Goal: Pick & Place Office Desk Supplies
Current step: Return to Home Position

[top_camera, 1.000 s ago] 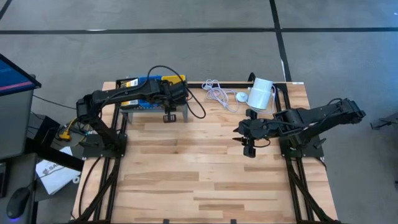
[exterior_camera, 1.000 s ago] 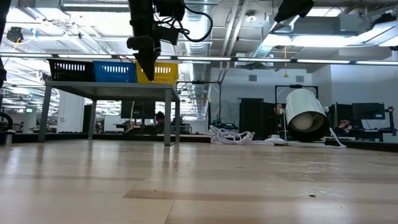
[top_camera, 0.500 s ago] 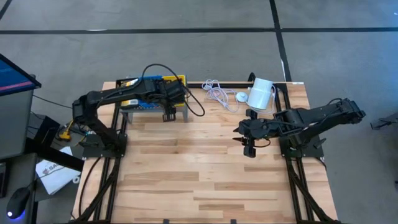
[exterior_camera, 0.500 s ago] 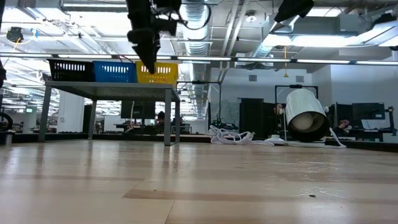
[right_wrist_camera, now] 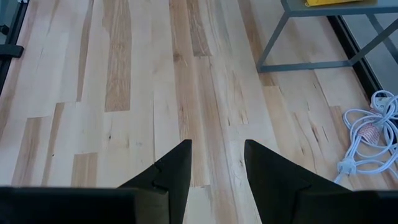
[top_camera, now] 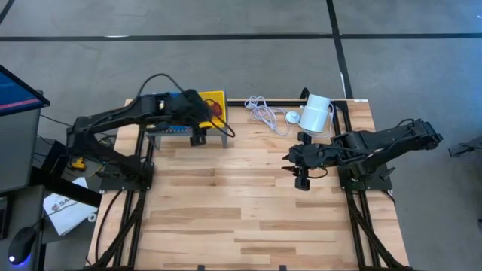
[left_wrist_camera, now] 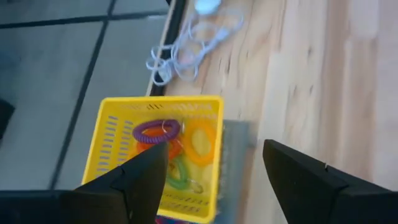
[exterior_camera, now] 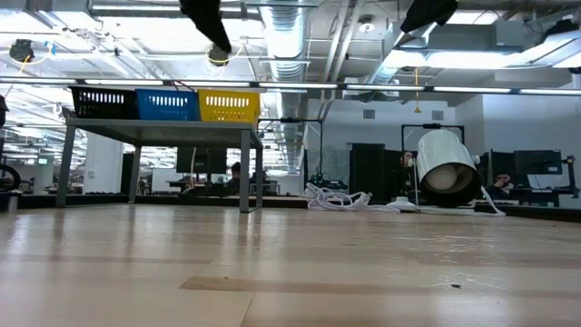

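Your left gripper [left_wrist_camera: 214, 149] hangs released and empty above the right end of the shelf [exterior_camera: 163, 127], which stands at the far left of the table [top_camera: 248, 218]. Its fingers are spread wide, and the yellow bin [left_wrist_camera: 158, 155] lies directly below them. That is where I judge your main risk to be. The yellow bin sits at the shelf's right end, close to the edge, so a homeward pull that dips could clip its rim and tip it off, spilling the loops. The black cable looped off the left arm also arcs close over that bin in the high view and could catch it if the arm swings low, so lift clear first. Your right gripper [right_wrist_camera: 217, 144] waits over the right-middle of the table, fingers parted and holding nothing, well apart from everything. By count there are three bins side by side on the shelf, running left to right: the black bin [exterior_camera: 103, 102], the blue bin [exterior_camera: 167, 104] and the yellow one. In the yellow bin four loops show: one purple loop [left_wrist_camera: 157, 130], one green loop [left_wrist_camera: 177, 174] and two orange-toned. More may lie hidden beneath them. The contents of the other two bins cannot be seen. One coiled white cable [top_camera: 260, 111] and one white cylinder [top_camera: 316, 113] rest at the far right of the table.
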